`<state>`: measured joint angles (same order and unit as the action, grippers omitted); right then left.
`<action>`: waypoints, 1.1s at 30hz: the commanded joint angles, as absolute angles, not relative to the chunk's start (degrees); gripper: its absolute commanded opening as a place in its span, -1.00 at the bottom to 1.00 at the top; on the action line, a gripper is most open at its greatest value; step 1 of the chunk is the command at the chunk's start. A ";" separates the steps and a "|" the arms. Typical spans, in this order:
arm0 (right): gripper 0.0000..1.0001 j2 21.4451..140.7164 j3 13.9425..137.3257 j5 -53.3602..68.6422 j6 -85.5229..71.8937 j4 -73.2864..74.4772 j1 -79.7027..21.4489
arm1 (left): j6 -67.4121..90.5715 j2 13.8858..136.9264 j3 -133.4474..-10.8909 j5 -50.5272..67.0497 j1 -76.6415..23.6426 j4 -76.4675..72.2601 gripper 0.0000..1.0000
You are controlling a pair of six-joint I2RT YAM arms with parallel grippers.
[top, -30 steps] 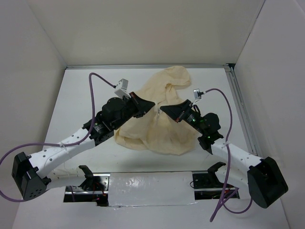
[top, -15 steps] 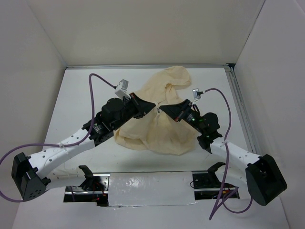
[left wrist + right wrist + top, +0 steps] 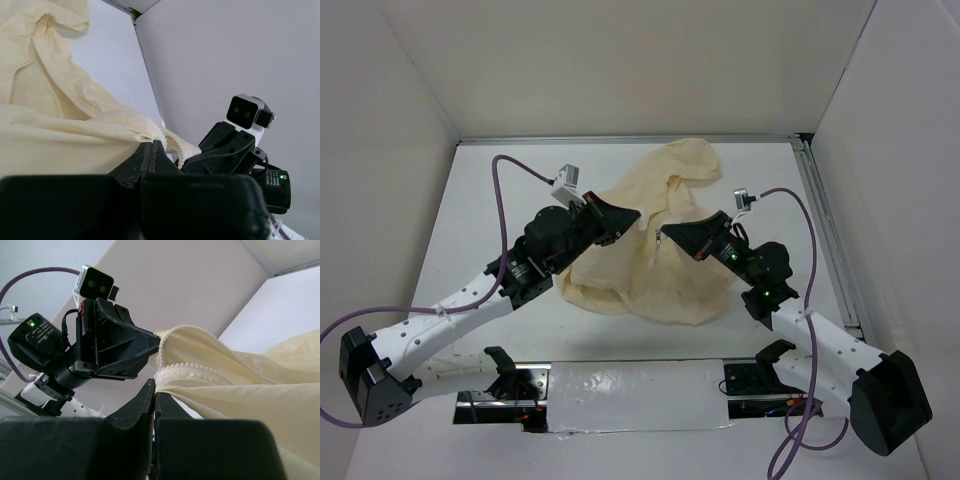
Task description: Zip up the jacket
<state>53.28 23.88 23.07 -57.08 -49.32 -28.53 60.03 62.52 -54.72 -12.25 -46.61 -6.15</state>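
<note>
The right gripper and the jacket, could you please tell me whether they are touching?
Touching. The right wrist view shows the right gripper shut on the jacket at its toothed zipper edge, fabric emerging from between its closed jaws.

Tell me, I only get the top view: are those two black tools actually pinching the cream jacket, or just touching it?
Observer: The left wrist camera shows the left tool shut on the jacket, right at its toothed zipper edge.
Operator: And the other one?
Observer: The right wrist camera shows the right tool shut on a toothed edge too.
Operator: Are the edges zipped together?
Observer: No; in the right wrist view two rows of teeth run apart, unjoined.
</note>
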 commanded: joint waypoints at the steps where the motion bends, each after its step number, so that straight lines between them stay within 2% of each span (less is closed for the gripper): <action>1: -1.00 51.59 23.82 22.41 -54.41 -47.64 -29.27 | 58.71 60.91 -54.76 -13.36 -46.41 -10.72 -1.00; 33: -1.00 58.36 27.95 22.67 -57.48 -56.78 -31.20 | 57.65 61.44 -53.62 -11.69 -46.41 -12.65 -1.00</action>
